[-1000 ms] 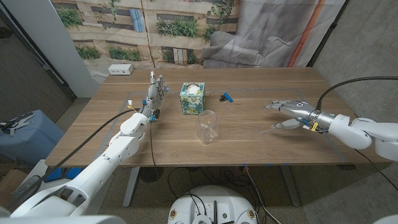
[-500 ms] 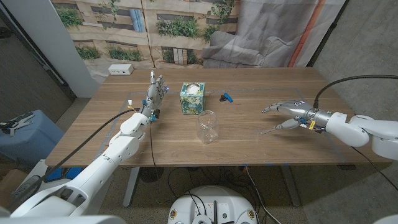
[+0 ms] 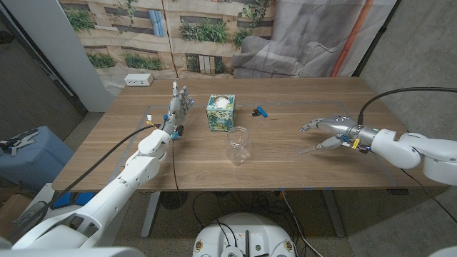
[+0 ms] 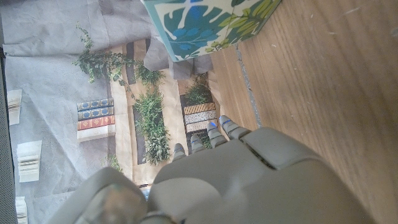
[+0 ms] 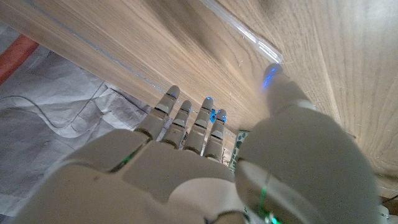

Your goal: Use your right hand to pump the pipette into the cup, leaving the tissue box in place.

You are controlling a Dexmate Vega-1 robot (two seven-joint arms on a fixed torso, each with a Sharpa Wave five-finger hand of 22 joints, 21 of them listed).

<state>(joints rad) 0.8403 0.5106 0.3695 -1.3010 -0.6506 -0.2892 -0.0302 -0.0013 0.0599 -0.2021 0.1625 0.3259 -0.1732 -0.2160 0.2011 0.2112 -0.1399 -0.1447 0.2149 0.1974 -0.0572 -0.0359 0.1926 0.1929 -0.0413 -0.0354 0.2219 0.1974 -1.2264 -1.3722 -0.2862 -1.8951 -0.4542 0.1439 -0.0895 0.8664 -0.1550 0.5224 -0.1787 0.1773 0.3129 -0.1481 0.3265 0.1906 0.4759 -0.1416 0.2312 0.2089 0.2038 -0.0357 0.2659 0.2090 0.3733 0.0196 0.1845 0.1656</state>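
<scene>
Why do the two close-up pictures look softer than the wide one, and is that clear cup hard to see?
Head view: even light, sharp; the clear plastic cup reads mostly by rim highlights over the wooden table. Left wrist view: the grey left hand is blurred, the leaf-patterned tissue box crisper. Right wrist view: the right hand is soft, blue fingertip lights glowing.

The wooden table [image 3: 285, 153] carries a leaf-print tissue box [image 3: 221, 112]; a clear cup [image 3: 238, 145]; a small blue object [image 3: 260, 111]; a white box [image 3: 138, 80] at its far corner.
</scene>
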